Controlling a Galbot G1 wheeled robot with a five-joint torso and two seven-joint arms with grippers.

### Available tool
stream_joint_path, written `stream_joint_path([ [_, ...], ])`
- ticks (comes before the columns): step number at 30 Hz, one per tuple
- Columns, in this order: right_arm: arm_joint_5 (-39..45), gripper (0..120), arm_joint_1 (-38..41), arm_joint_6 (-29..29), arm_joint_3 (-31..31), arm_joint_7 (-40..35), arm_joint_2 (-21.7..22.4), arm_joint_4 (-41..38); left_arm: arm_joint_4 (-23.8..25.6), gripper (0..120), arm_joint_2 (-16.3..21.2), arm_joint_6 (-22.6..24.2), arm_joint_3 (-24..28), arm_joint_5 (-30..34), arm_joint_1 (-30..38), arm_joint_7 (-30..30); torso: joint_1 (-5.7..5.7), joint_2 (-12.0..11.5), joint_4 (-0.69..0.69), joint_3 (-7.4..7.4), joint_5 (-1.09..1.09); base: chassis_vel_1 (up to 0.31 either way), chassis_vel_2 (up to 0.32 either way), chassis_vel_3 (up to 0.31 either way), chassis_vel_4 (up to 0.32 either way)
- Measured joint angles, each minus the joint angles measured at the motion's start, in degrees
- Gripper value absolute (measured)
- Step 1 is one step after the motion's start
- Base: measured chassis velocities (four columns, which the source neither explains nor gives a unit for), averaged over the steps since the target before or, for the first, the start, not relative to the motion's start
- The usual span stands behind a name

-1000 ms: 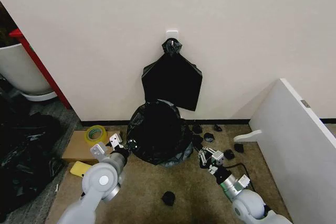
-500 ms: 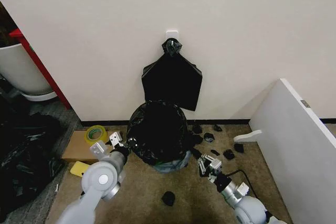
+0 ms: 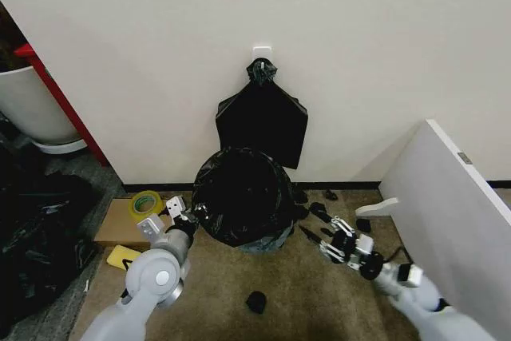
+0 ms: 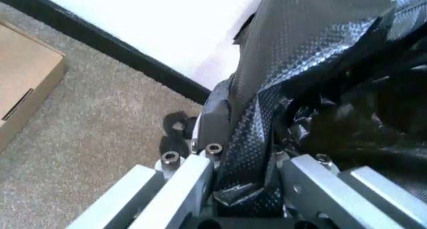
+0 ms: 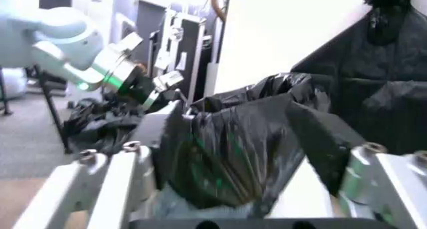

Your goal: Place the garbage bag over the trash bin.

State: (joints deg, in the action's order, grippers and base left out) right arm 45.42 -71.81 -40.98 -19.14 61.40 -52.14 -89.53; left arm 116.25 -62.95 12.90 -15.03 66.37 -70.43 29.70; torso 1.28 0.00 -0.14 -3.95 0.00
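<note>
1. The garbage bag (image 3: pixel 243 196) sat draped over the trash bin (image 3: pixel 263 243), covering its mouth and most of its wall, so that just a pale strip of bin showed at the bottom.
2. The left gripper (image 3: pixel 185 217) stood at the bag's left edge, its fingers (image 4: pixel 200 176) closed on a fold of the black plastic, which ran between them in the left wrist view.
3. The right gripper (image 3: pixel 331 239) was off to the bag's right, near it but apart, well above the carpet (image 3: pixel 303 301), jaws spread with nothing between them.
4. Beyond both grippers, a flat black bag bundle (image 3: pixel 262 121) hung from a wall hook (image 3: pixel 262 53) above the bin.
5. Beside the left gripper, away from the bin, lay a cardboard box (image 3: pixel 120 221) with a tape roll (image 3: pixel 145 202) on it.
6. Small black scraps (image 3: pixel 255 302) lay on the carpet around the right gripper.
</note>
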Motion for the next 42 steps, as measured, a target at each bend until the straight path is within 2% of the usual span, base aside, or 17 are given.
stream_joint_path([
  [2,0.1,67,-0.3,0.4,-1.2,0.3,0.2,-0.2,0.0,0,0.3,0.0,0.2,0.1,0.0,-0.2,0.00,0.0,-0.02,0.00,0.00,0.000,0.000,0.000,0.000],
  [3,-0.1,72,-0.5,0.6,-1.5,-2.2,0.2,-0.8,0.0,0,0.6,-0.1,0.3,0.0,0.0,-0.5,0.00,0.0,-0.02,0.00,0.01,0.000,0.000,0.000,0.000],
  [4,-0.9,75,-0.9,0.9,-1.4,-8.3,0.2,-2.4,-0.2,0,1.0,-1.0,0.7,-0.7,-0.3,-1.9,0.00,0.0,-0.02,0.00,0.02,0.000,0.000,0.000,0.000],
  [6,-1.4,87,-2.0,3.8,0.4,-23.9,0.2,-8.2,-1.9,0,2.2,-9.6,1.6,-4.0,-1.3,-9.8,0.00,0.0,0.01,0.00,0.00,0.000,0.000,0.000,0.000],
  [7,-0.6,88,-2.1,5.2,1.3,-28.1,0.2,-10.6,-3.5,0,2.8,-14.3,1.9,-5.6,-1.5,-15.3,0.00,0.0,0.01,0.00,0.02,0.000,0.000,0.000,0.000],
  [8,-0.6,88,-2.1,5.2,1.3,-28.1,0.2,-10.6,-3.5,0,2.8,-14.3,1.9,-5.6,-1.5,-15.3,0.00,0.0,0.01,0.00,0.02,0.000,0.000,0.000,0.000],
  [9,1.1,93,-2.2,6.6,2.0,-31.0,0.1,-12.9,-5.6,0,3.6,-19.0,2.4,-7.8,-1.5,-21.3,0.00,0.0,0.01,0.01,0.01,0.000,0.000,0.000,0.000],
  [14,7.7,100,-1.3,9.5,3.0,-32.1,0.7,-17.4,-13.9,0,7.0,-28.2,3.1,-11.2,-1.3,-38.9,0.00,0.0,0.01,0.00,0.00,0.000,0.000,0.000,0.000],
  [15,7.9,100,-1.1,9.5,2.9,-31.3,1.0,-17.3,-15.0,0,7.4,-29.3,3.1,-11.5,-1.3,-42.7,0.00,0.0,0.01,0.00,0.00,0.000,0.000,0.000,0.000],
  [16,7.9,100,-1.1,9.5,2.9,-31.3,1.0,-17.3,-15.0,0,7.4,-29.3,3.1,-11.5,-1.3,-42.7,0.00,0.0,0.01,0.00,0.00,0.000,0.000,0.000,0.000],
  [18,8.1,100,-0.5,9.0,2.4,-27.3,1.6,-16.2,-17.6,0,7.7,-31.6,3.1,-12.8,-1.2,-51.4,0.00,0.0,0.01,0.00,-0.01,0.000,0.000,0.000,0.000],
  [21,5.7,100,-0.6,8.0,2.0,-23.3,2.2,-15.1,-19.6,0,7.6,-33.3,2.7,-13.8,-1.1,-56.8,0.00,0.0,-0.01,0.00,0.00,0.000,0.000,0.000,0.000],
  [30,-0.2,100,-0.6,7.4,2.2,-21.3,2.5,-14.0,-20.9,0,7.3,-35.1,2.1,-16.5,-1.0,-59.3,0.00,0.0,0.00,0.00,0.01,0.000,0.000,0.000,0.000],
  [35,-7.5,100,-0.9,7.8,2.7,-25.3,2.5,-13.7,-20.6,0,7.3,-35.4,1.8,-17.0,-1.2,-59.2,0.00,0.0,0.00,0.00,0.01,0.000,0.000,0.000,0.000],
  [42,-11.0,100,-1.1,9.4,3.7,-30.1,2.4,-14.0,-20.3,0,7.0,-35.5,1.8,-17.9,-1.4,-59.5,0.00,0.0,0.00,0.00,0.01,0.000,0.000,0.000,0.000],
])
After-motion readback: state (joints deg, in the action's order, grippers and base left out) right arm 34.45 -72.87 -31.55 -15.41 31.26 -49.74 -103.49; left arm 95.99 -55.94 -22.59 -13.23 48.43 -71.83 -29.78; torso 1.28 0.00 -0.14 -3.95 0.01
